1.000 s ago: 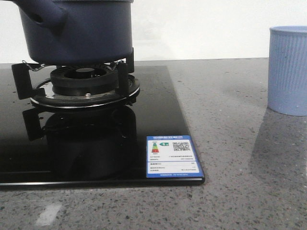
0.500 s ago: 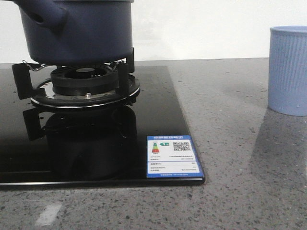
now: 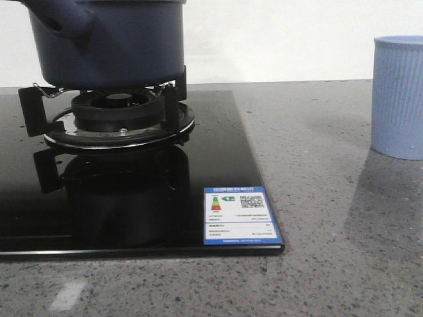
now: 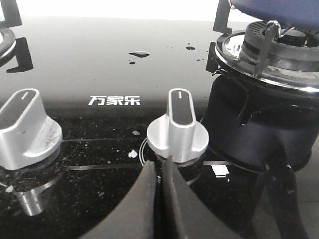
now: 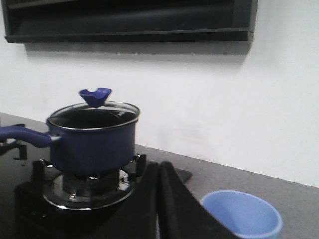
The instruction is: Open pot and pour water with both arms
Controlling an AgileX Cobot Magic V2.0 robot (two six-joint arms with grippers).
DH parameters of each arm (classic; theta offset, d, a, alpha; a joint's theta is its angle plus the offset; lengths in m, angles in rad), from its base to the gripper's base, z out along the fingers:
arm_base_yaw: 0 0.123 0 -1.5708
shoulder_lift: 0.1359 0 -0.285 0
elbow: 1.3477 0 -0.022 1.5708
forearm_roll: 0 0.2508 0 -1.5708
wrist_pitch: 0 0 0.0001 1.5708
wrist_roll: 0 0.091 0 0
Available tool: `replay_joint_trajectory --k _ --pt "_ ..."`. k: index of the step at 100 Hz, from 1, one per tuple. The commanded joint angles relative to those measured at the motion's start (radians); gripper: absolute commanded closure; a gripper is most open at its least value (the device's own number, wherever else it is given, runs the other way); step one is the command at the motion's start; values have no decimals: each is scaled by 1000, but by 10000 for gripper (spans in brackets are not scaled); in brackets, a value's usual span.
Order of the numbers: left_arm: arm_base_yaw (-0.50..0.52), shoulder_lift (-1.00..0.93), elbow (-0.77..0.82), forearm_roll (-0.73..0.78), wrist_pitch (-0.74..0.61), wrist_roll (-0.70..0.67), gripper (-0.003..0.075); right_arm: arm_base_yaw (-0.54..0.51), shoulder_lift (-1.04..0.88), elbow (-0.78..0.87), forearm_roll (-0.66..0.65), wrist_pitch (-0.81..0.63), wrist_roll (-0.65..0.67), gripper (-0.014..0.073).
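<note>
The dark navy pot [image 3: 109,43] sits on the gas burner [image 3: 119,119] at the left of the front view, its stub handle [image 3: 63,18] pointing left. In the right wrist view the pot [image 5: 92,142] carries a glass lid with a blue knob [image 5: 94,96]. The light blue ribbed cup [image 3: 398,96] stands at the right; it also shows in the right wrist view [image 5: 241,214]. My left gripper [image 4: 162,164] is shut and empty just in front of a silver stove knob [image 4: 178,127]. My right gripper [image 5: 158,169] is shut and empty, held apart from pot and cup.
The black glass hob [image 3: 132,198] has a blue energy label [image 3: 239,216] at its front right corner. A second silver knob [image 4: 25,127] lies beside the first. Water drops [image 4: 139,54] lie on the glass. A dark shelf [image 5: 129,20] hangs on the wall above.
The front view has shifted very slightly; nothing else has visibly moved.
</note>
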Motion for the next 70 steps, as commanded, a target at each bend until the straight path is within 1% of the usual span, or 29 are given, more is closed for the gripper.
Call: replay_joint_trajectory --k 1,4,5,6,7,10,11,12,16,19,21,26,33,37,44,60,64,70 --pt "2 -25 13 -16 -37 -10 740 3 2 -26 316 84 -324 662" --pt "2 -25 13 -16 -37 -10 740 3 -3 -26 439 111 -460 662" --pt "2 -25 13 -16 -37 -10 740 3 -8 -26 505 126 -490 662" --pt "2 -25 13 -16 -37 -10 740 3 -10 -26 538 135 -520 662" --pt "2 -25 13 -16 -37 -10 740 3 -12 -26 570 154 -580 662" --pt "2 -25 13 -16 -37 -10 740 3 -21 -26 721 198 -697 662" --pt "2 -25 13 -16 -37 -10 740 3 -23 -26 748 209 -753 662" --pt "2 -25 13 -16 -37 -10 740 3 -25 -26 798 230 -779 662" --pt "2 -25 13 -16 -37 -10 740 3 -36 -26 902 305 -914 662" --pt "2 -25 13 -16 -37 -10 740 3 -40 -26 963 357 -974 662" --pt "2 -25 13 -16 -37 -10 740 3 -45 -24 976 389 -1000 662" --pt "2 -25 13 -16 -37 -10 740 1 -58 -7 979 428 -1010 662" --pt "2 -25 13 -16 -37 -10 740 -19 -90 41 966 396 -1010 662" --pt "2 -25 13 -16 -37 -10 740 -42 -111 75 986 359 -1010 662" --pt "2 -25 13 -16 -37 -10 740 -111 -152 151 1025 248 -1010 662" --pt "2 -25 13 -16 -37 -10 740 -321 -194 318 1150 -49 -1010 662" --pt "2 -25 13 -16 -37 -10 740 -363 -194 311 1157 -9 -1012 662" --pt "2 -25 13 -16 -37 -10 740 -408 -192 313 1164 -9 -1020 662"
